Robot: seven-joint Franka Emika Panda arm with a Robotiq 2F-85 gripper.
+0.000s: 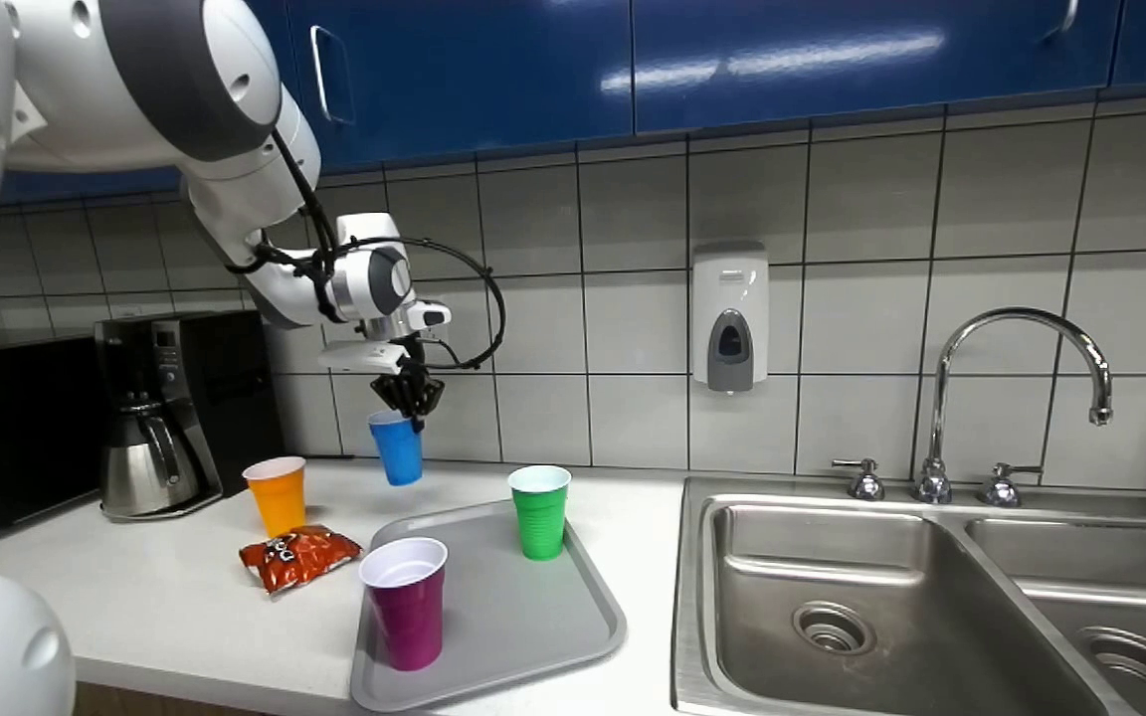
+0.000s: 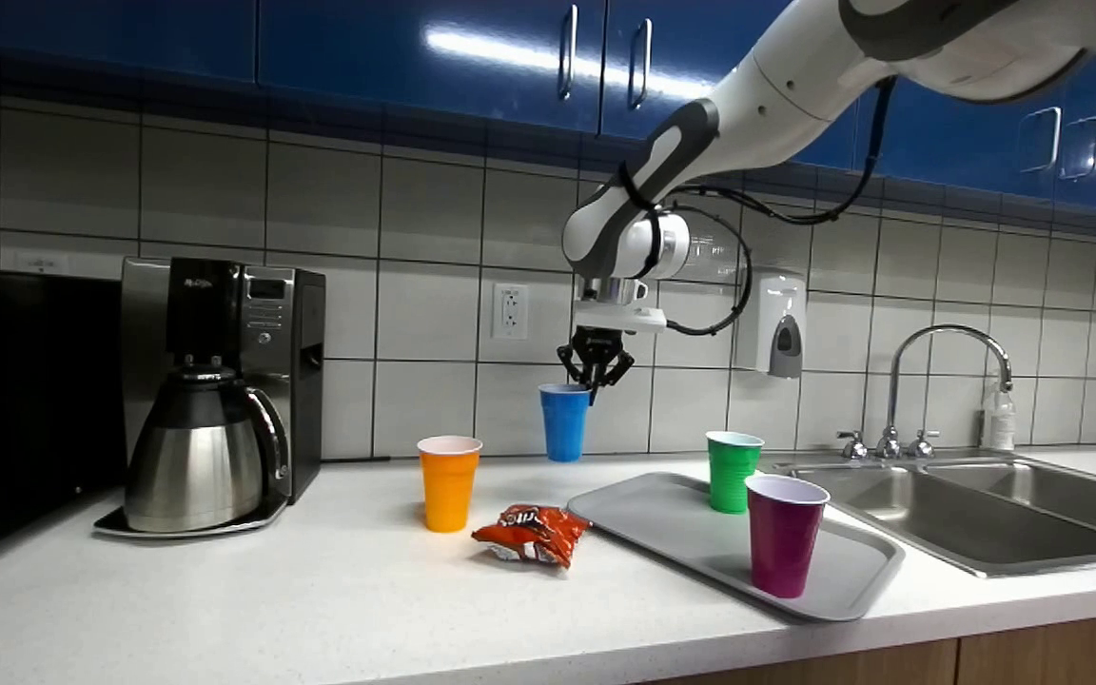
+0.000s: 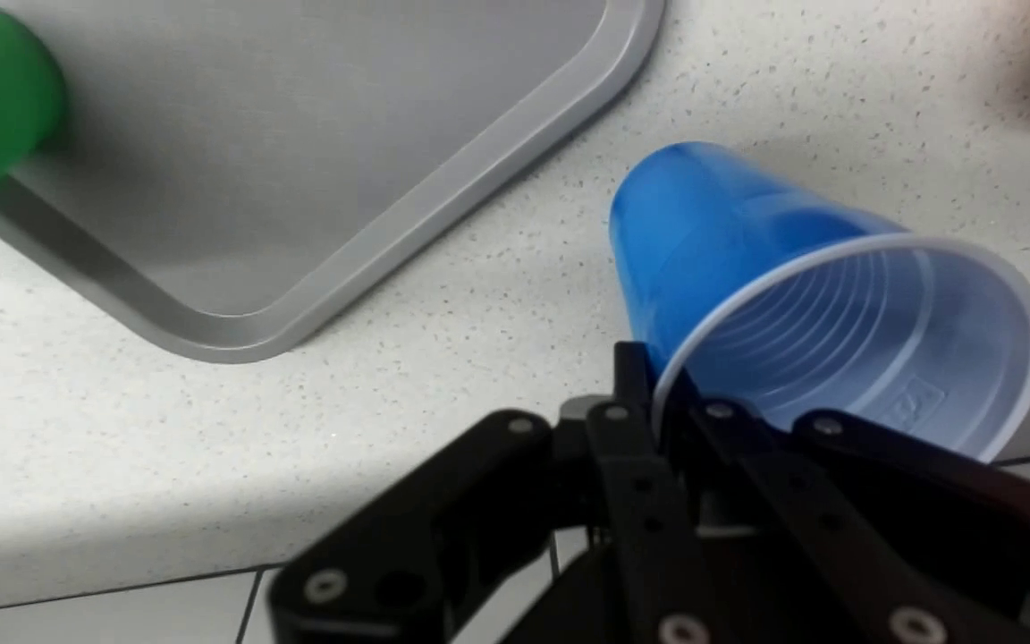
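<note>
My gripper [image 3: 656, 376] is shut on the rim of a blue cup [image 3: 703, 233]; its two black fingers pinch the wall, with one finger outside and one inside. In both exterior views the blue cup [image 1: 396, 449] [image 2: 563, 428] hangs a little above the counter near the tiled wall, with the gripper [image 1: 418, 422] [image 2: 593, 395] over its rim. A grey tray [image 1: 503, 607] bears a green cup [image 1: 540, 517] and a purple cup [image 1: 412, 607], both upright. An orange cup [image 2: 447, 487] stands upright on the counter, close to a red snack bag [image 2: 534, 535].
A coffee maker [image 2: 264, 381] with a steel carafe [image 2: 194, 466] stands at the left of the counter. To the right of the tray lies a steel double sink [image 1: 694, 597] with a tall faucet [image 1: 941, 398]. Blue cabinets [image 1: 483, 70] and a soap dispenser [image 1: 729, 308] are on the wall.
</note>
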